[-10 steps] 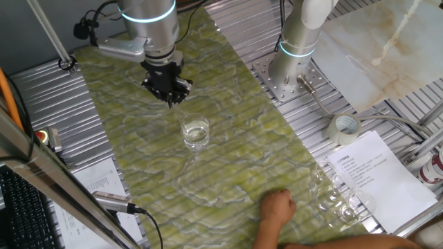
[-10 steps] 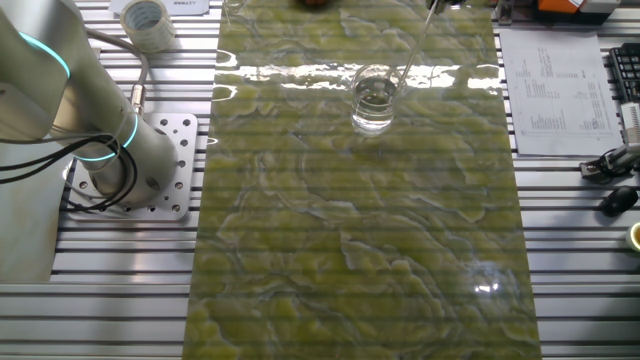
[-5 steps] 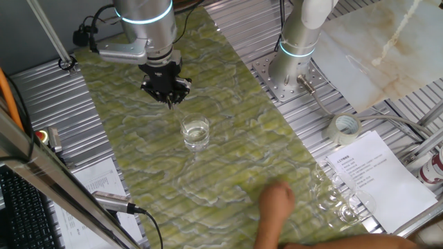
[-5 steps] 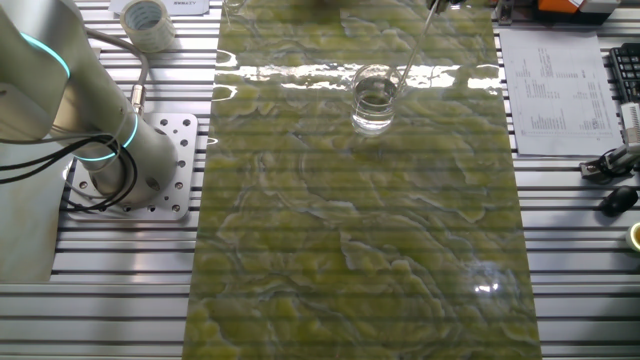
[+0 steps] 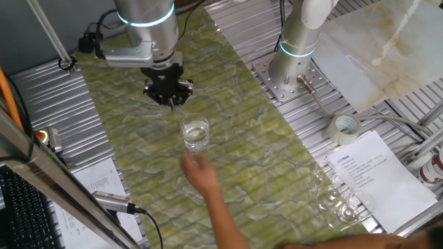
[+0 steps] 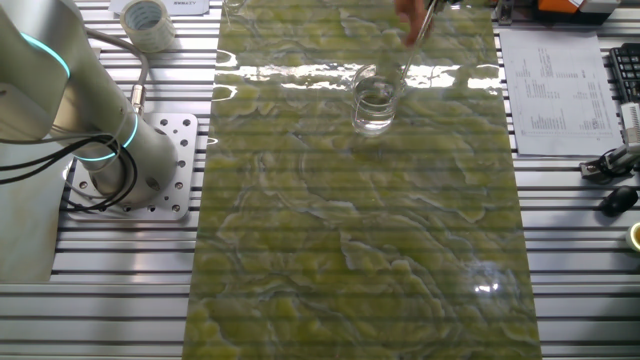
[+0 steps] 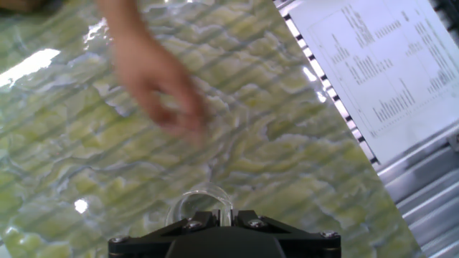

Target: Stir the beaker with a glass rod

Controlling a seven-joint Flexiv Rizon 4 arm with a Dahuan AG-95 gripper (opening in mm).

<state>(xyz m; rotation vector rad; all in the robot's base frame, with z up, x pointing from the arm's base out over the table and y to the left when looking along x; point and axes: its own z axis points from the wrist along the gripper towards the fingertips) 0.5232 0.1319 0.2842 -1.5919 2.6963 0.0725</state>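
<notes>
Gripper (image 5: 172,101): poised above the mat (image 5: 235,166), fingers pointing down, closed on the rod (image 6: 405,62); rod thin, faint, its long axis slanting from the fingertips down into the beaker's mouth; rod hard to trace in the hand view. Beaker (image 5: 195,133): upright on the mat, liquid inside, just beside and below the gripper, toward the near table edge. Hand (image 5: 201,173): a person's, blurred, close to the beaker on the side away from the gripper. Judgement: stirring calls for small circles within the rim; hand may intrude.
</notes>
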